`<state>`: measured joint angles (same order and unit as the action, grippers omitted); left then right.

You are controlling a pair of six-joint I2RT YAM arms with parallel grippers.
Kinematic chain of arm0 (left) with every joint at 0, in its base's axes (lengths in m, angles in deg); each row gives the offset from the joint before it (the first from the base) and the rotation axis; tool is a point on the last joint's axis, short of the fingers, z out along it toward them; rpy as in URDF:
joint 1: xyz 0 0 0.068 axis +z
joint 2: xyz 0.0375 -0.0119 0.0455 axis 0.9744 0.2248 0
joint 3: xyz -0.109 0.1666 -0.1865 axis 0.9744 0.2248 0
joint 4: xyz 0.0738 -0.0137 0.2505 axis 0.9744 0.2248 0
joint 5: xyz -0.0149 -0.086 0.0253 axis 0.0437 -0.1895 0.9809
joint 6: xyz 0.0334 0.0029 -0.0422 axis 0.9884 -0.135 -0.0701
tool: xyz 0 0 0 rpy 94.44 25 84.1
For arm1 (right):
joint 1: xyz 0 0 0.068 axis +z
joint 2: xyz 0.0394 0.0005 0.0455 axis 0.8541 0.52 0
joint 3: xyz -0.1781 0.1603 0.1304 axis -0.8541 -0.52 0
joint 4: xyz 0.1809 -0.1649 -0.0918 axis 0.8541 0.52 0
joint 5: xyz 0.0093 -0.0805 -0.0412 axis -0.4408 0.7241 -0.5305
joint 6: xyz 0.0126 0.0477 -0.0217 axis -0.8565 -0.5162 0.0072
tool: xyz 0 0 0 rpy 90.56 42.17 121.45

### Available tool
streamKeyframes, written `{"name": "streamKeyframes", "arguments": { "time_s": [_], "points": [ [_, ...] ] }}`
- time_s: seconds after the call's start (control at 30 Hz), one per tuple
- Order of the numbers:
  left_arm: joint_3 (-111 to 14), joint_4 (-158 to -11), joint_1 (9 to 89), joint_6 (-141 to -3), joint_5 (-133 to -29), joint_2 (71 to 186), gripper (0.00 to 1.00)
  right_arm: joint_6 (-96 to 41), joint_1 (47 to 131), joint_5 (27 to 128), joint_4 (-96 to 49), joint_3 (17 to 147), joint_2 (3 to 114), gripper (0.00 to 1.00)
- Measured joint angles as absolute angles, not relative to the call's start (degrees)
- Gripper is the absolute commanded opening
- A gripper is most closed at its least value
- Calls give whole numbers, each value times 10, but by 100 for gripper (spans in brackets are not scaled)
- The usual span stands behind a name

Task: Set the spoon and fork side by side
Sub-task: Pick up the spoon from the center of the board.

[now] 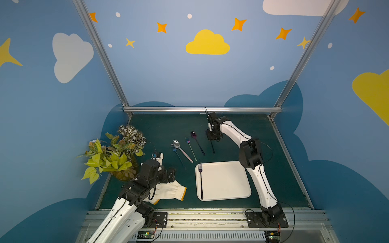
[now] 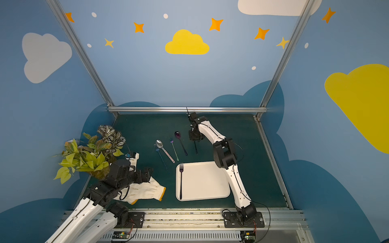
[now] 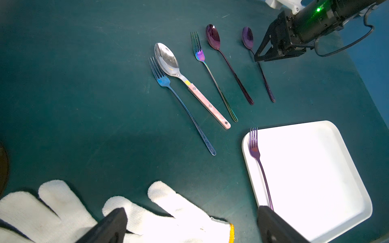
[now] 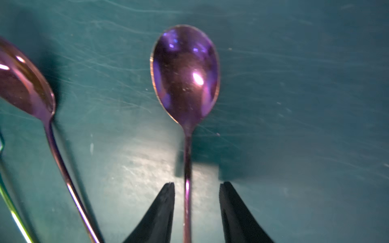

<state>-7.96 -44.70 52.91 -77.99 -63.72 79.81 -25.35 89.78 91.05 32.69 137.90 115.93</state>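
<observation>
**Slick, thin spoon handle between my open right pincer**

My left pincer (image 3: 190,212) hung over the white glove (image 3: 63,202), jaws wide apart and holding nothing. Beyond it a row of cutlery lay flat on the green counter (image 1: 168,126): a blue fork (image 3: 181,103), a silver spoon (image 3: 168,61) just beside it, a rainbow fork (image 3: 210,73), then a pink spoon (image 3: 229,69). Nearer me, the purple fork (image 1: 201,181) lay along the left side of the white tray (image 1: 231,189). Its match, the purple spoon (image 4: 186,73), lay at the right end of the row, with its bowl pointing away from me. My right pincer (image 4: 197,185) stood low over it, jaws apart. One jaw was on each side of the handle, a little way down from the bowl, with a gap showing on both sides.

I judged the spoon light and rigid, so it would neither bend nor weigh on the grip. The trouble was its polished finish and its narrow handle lying flat against the counter, which could let it slip or swivel between the pads. Taking hold near the bowl end put me close to the heavier part, which should have kept it from tipping. A firm, square squeeze looked right, with the tips down at the counter.
</observation>
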Motion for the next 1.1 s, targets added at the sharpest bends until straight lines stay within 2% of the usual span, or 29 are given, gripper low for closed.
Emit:
{"name": "streamKeyframes", "arguments": {
  "time_s": [0.57, 0.93, 1.1],
  "points": [
    [-80, -446, 534, -779, -618, 793, 100, -273, 893, 899, 331, 1393, 1173, 8],
    [-80, -446, 538, -778, -613, 774, 100, -255, 884, 900, 318, 1394, 1167, 1],
    [-80, -446, 539, -779, -610, 764, 100, -246, 870, 875, 313, 1384, 1118, 0]
  ]
}}
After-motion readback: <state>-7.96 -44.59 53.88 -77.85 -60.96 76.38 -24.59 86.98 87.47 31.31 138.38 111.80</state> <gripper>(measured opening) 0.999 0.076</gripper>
